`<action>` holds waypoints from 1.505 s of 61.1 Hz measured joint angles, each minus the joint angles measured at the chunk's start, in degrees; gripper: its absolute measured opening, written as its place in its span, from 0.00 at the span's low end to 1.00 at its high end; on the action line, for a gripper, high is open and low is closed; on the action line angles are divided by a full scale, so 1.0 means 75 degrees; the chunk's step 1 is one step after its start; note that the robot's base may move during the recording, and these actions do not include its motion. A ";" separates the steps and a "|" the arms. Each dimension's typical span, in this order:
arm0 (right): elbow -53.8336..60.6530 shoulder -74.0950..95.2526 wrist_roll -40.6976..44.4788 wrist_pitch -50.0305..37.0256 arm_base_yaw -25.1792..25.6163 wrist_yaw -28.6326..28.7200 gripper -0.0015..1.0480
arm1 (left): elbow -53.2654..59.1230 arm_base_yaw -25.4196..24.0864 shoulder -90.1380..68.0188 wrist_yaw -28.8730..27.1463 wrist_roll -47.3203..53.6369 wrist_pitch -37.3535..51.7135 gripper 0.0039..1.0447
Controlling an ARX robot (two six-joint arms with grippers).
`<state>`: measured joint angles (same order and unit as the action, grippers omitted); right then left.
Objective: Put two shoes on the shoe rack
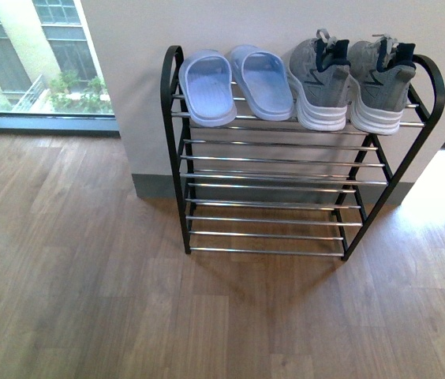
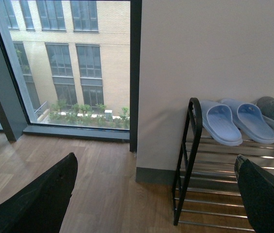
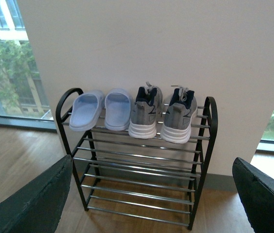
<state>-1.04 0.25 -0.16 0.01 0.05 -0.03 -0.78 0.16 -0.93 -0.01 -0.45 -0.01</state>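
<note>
- Two light blue rubber slide slippers (image 1: 207,87) (image 1: 263,80) lie side by side on the top shelf of the black-framed, chrome-rod shoe rack (image 1: 173,103), beside grey sneakers (image 1: 319,79).
- Left end effector (image 2: 151,194) and right end effector (image 3: 151,194) both gape wide, holding nothing.

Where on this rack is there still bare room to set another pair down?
The shoe rack's top shelf is crowded: two blue slippers and two grey sneakers span it side to side. The lower shelves, between the black side frames, hold nothing.
</note>
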 joint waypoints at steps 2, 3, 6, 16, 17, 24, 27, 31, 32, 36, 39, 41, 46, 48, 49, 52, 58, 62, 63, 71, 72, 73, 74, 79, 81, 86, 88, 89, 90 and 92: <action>0.0000 0.0003 0.0000 0.0000 0.0000 0.0003 0.91 | 0.0000 0.0000 0.0000 0.0000 0.0000 0.0000 0.91; 0.0000 0.0003 0.0000 0.0000 0.0000 0.0000 0.91 | 0.0000 0.0000 0.0000 0.0000 0.0000 0.0000 0.91; 0.0000 0.0003 0.0000 0.0000 0.0000 0.0006 0.91 | 0.0000 0.0000 0.0000 0.0000 0.0000 0.0000 0.91; 0.0000 0.0000 0.0000 0.0000 0.0000 0.0003 0.91 | 0.0000 0.0000 0.0000 0.0000 0.0000 0.0000 0.91; 0.0000 0.0003 0.0000 0.0000 0.0000 0.0003 0.91 | 0.0000 0.0000 0.0000 0.0000 0.0000 0.0000 0.91; 0.0000 0.0000 0.0000 0.0000 0.0000 -0.0003 0.91 | 0.0000 0.0000 0.0000 0.0003 0.0000 0.0000 0.91; 0.0000 0.0003 -0.0003 0.0000 0.0000 -0.0003 0.91 | 0.0000 0.0000 0.0000 0.0003 0.0000 0.0000 0.91; 0.0000 0.0000 0.0000 0.0000 0.0000 0.0003 0.91 | 0.0000 0.0000 0.0000 0.0003 0.0000 0.0000 0.91; 0.0000 0.0003 0.0000 0.0000 0.0000 0.0003 0.91 | 0.0000 0.0000 0.0000 0.0000 0.0000 0.0000 0.91; 0.0000 0.0000 0.0000 0.0000 0.0000 0.0000 0.91 | 0.0000 0.0000 0.0000 0.0003 0.0000 0.0000 0.91; 0.0000 0.0003 0.0000 0.0000 0.0000 0.0000 0.91 | 0.0000 0.0000 0.0000 0.0006 0.0000 0.0000 0.91; 0.0000 0.0003 0.0000 0.0000 0.0000 0.0000 0.91 | 0.0000 0.0000 0.0000 0.0003 0.0000 0.0000 0.91; 0.0000 0.0006 0.0000 0.0000 0.0000 0.0003 0.91 | 0.0000 0.0000 0.0000 0.0003 0.0000 0.0000 0.91; 0.0000 0.0006 0.0000 0.0000 0.0000 0.0003 0.91 | 0.0000 0.0000 0.0000 0.0003 0.0000 0.0000 0.91; 0.0000 0.0003 0.0000 0.0000 0.0000 0.0003 0.91 | 0.0000 0.0000 0.0000 0.0003 0.0000 0.0000 0.91; 0.0000 -0.0003 0.0000 0.0000 0.0000 0.0000 0.91 | 0.0000 0.0000 0.0000 0.0003 0.0000 0.0000 0.91; 0.0000 0.0000 0.0000 0.0000 0.0000 0.0003 0.91 | 0.0000 0.0000 0.0000 0.0003 0.0000 0.0000 0.91; 0.0000 -0.0003 0.0000 0.0000 0.0000 0.0006 0.91 | 0.0000 0.0000 0.0000 0.0000 0.0000 0.0000 0.91; 0.0000 -0.0003 0.0000 0.0000 0.0000 0.0003 0.91 | 0.0000 0.0000 0.0000 0.0000 0.0000 0.0000 0.91; 0.0000 -0.0003 -0.0003 0.0000 0.0000 0.0000 0.91 | 0.0000 0.0000 0.0000 0.0003 0.0000 0.0000 0.91; 0.0000 -0.0003 0.0000 0.0000 0.0000 0.0003 0.91 | 0.0000 0.0000 0.0000 0.0000 0.0000 0.0000 0.91; 0.0000 0.0000 0.0000 0.0000 0.0000 0.0000 0.91 | 0.0000 0.0000 0.0000 0.0000 0.0000 0.0000 0.91; 0.0000 0.0003 0.0000 0.0000 0.0000 0.0003 0.91 | 0.0000 0.0000 0.0000 0.0003 0.0000 0.0000 0.91; 0.0000 0.0000 0.0000 0.0000 0.0000 0.0003 0.91 | 0.0000 0.0000 0.0000 0.0003 0.0000 0.0000 0.91; 0.0000 0.0000 0.0000 0.0000 0.0000 0.0003 0.91 | 0.0000 0.0000 0.0000 0.0000 0.0000 0.0000 0.91; 0.0000 0.0000 0.0000 0.0000 0.0000 0.0000 0.91 | 0.0000 0.0000 0.0000 0.0003 0.0000 0.0000 0.91; 0.0000 0.0000 0.0000 0.0000 0.0000 0.0003 0.91 | 0.0000 0.0000 0.0000 0.0003 0.0000 0.0000 0.91; 0.0000 0.0000 0.0000 0.0000 0.0000 0.0003 0.91 | 0.0000 0.0000 0.0000 0.0003 0.0000 0.0000 0.91; 0.0000 0.0000 0.0000 0.0000 0.0000 0.0000 0.91 | 0.0000 0.0000 0.0000 0.0003 0.0003 0.0000 0.91; 0.0000 0.0000 0.0000 0.0000 0.0000 0.0000 0.91 | 0.0000 0.0000 0.0000 0.0003 0.0000 0.0000 0.91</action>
<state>-1.04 0.25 -0.16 0.01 0.05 -0.03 -0.78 0.16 -0.93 0.01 -0.45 -0.01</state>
